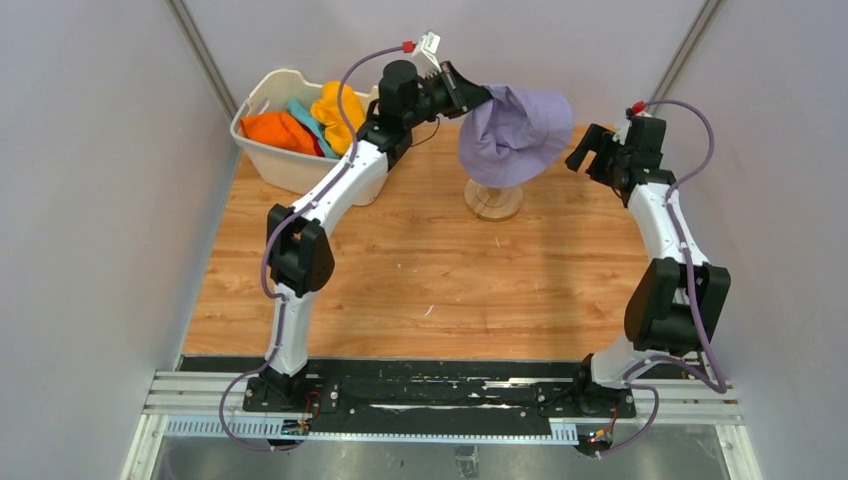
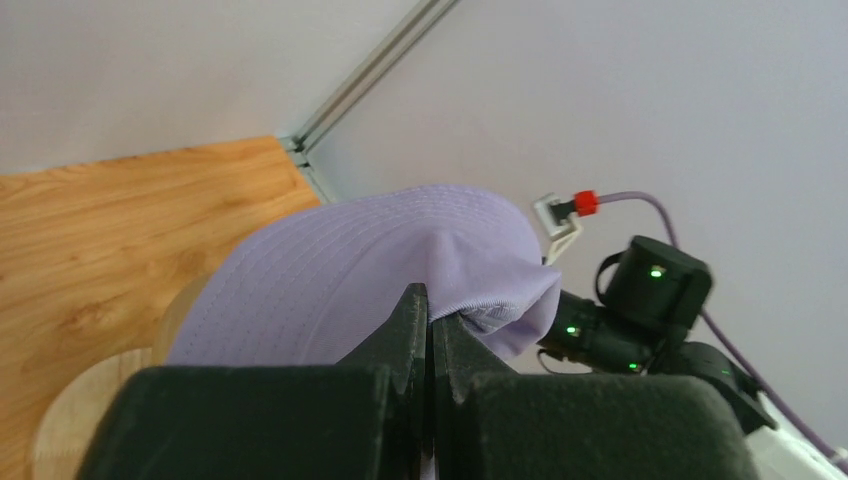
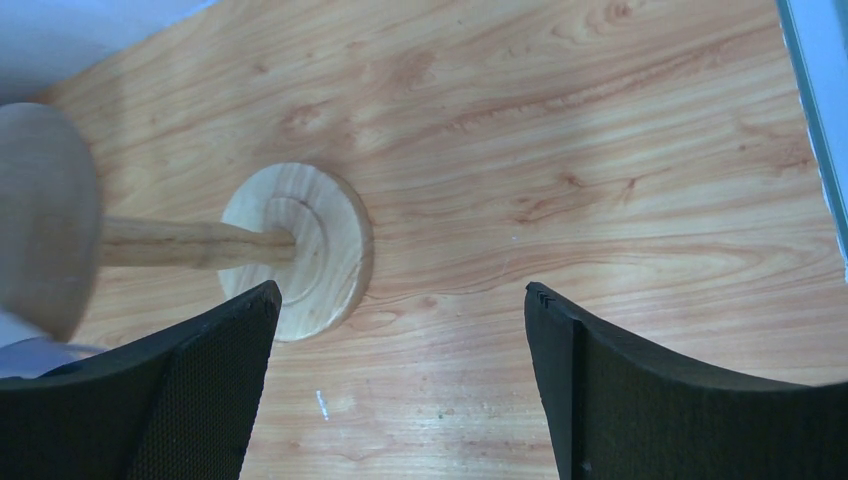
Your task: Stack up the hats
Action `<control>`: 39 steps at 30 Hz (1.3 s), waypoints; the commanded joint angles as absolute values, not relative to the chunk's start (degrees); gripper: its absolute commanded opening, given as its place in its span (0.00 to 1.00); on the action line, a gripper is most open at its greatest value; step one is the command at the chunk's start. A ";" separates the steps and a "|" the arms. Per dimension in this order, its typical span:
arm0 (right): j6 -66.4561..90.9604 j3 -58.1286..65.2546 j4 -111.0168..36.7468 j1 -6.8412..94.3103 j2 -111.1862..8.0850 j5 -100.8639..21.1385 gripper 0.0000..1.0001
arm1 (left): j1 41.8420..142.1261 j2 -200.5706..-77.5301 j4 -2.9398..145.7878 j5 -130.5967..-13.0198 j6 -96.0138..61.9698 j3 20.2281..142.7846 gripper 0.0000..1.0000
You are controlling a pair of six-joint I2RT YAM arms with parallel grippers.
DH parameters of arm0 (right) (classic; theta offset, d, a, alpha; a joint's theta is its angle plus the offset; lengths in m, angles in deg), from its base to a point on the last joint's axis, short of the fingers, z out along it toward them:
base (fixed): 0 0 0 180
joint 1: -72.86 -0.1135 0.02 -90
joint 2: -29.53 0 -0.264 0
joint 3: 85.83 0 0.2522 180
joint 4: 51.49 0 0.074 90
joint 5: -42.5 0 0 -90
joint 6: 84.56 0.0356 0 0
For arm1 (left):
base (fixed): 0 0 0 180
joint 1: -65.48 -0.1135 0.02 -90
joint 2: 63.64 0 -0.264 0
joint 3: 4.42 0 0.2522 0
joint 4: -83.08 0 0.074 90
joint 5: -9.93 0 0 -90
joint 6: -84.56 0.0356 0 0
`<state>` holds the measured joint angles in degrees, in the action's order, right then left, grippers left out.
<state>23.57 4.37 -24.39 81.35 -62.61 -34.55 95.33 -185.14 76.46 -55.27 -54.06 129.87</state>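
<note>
A lavender hat [image 1: 515, 130] hangs over the wooden mushroom stand [image 1: 493, 200], draped above its head. My left gripper [image 1: 483, 98] is shut on the hat's left edge. In the left wrist view the fabric [image 2: 380, 260] is pinched between the closed fingertips of that gripper [image 2: 430, 305]. Orange [image 1: 275, 130], teal [image 1: 305, 118] and yellow [image 1: 335, 108] hats lie in the white basket [image 1: 262, 158] at the back left. My right gripper [image 1: 590, 150] hovers open just right of the lavender hat, holding nothing. Its wrist view shows the same gripper [image 3: 400, 295] above bare table beside the stand's base [image 3: 300, 250].
The stand's stem [image 3: 180, 243] and rounded head [image 3: 40, 215] lie left of my right fingers. The basket sits against the left wall. Grey walls close in the table at the back and on both sides.
</note>
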 commanded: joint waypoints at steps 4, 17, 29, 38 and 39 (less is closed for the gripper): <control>22.40 5.07 -25.48 82.15 -57.09 -29.80 0.91 | 95.63 -189.57 80.16 -56.51 -53.00 131.77 0.01; 21.46 6.33 -25.64 82.24 -51.19 -30.90 0.91 | 95.65 -193.48 81.20 -57.86 -50.52 130.57 0.47; 28.83 8.56 -33.81 82.27 -53.79 -17.67 0.91 | 94.66 -184.09 76.20 -63.62 -43.39 122.47 0.83; 30.02 7.74 -35.48 82.04 -55.03 -15.69 0.91 | 93.61 -183.31 78.04 -60.30 -44.02 118.68 0.84; 29.89 7.65 -35.47 82.02 -55.02 -15.70 0.91 | 93.61 -183.87 78.10 -59.16 -44.16 118.92 0.84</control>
<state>28.92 7.00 -33.50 81.40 -54.89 -17.61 93.71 -183.41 76.92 -62.38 -44.60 119.22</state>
